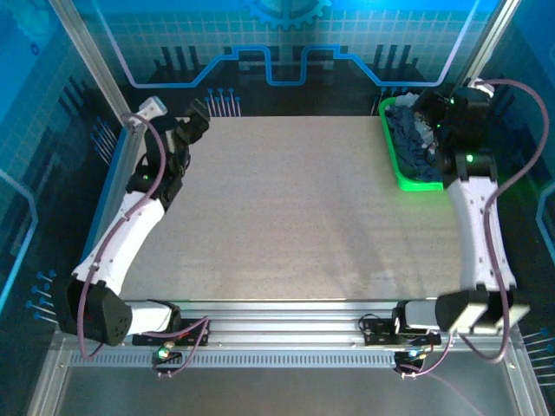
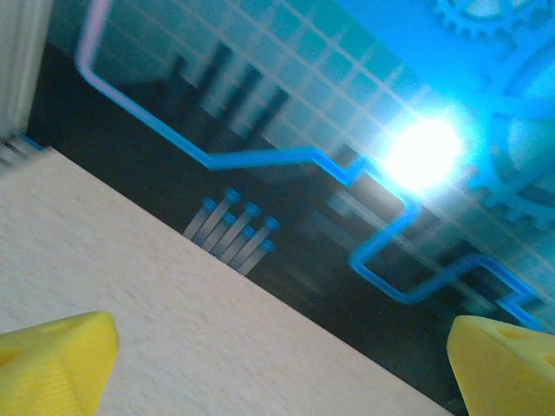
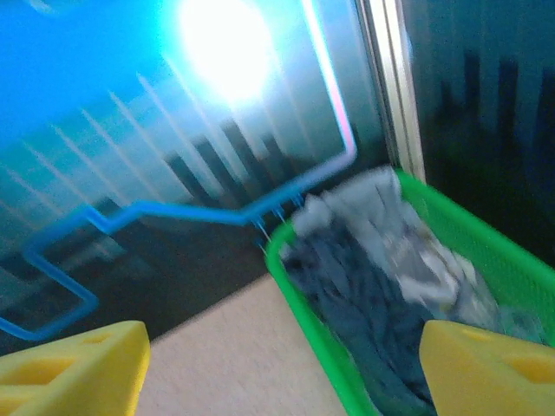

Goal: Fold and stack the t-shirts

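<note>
Table (image 1: pixel 286 217) pale, speckled, bare across the middle; metal rail (image 1: pixel 286 316) along its near edge, between the two arm bases. Green tray (image 3: pixel 481 247) sits at the far right corner, just inside the right frame post (image 3: pixel 390 87).

The t-shirts (image 3: pixel 373 286) lie crumpled together in the tray; a dark slate-blue one fills the near part, paler grey ones are bunched at the far end and along the right wall; none folded, none on the table.

Right claw (image 3: pixel 282 373) hangs at the tray, pointed toward the back wall; the tray's left rim runs up between its yellow fingertips (image 3: pixel 74 368), one over the table, the other over the cloth; spread wide, nothing held, no cloth touched. From overhead the right wrist sits over the tray's far right part and hides some of the heap.

Left claw (image 2: pixel 277 381) high over the far left corner of the table, tilted up toward the back wall; spread wide, empty; well apart from the tray.

Back wall (image 1: pixel 364 35): blue panel with a pale grid; markings are drawn shapes: a gear outline (image 2: pixel 512 113), a light-blue stepped line (image 1: pixel 286 69), a cluster of short blue-tipped pins (image 2: pixel 234 230); all blurred in the wrist views. Bright glare spot (image 3: pixel 221 43) on the panel in both wrist views.
</note>
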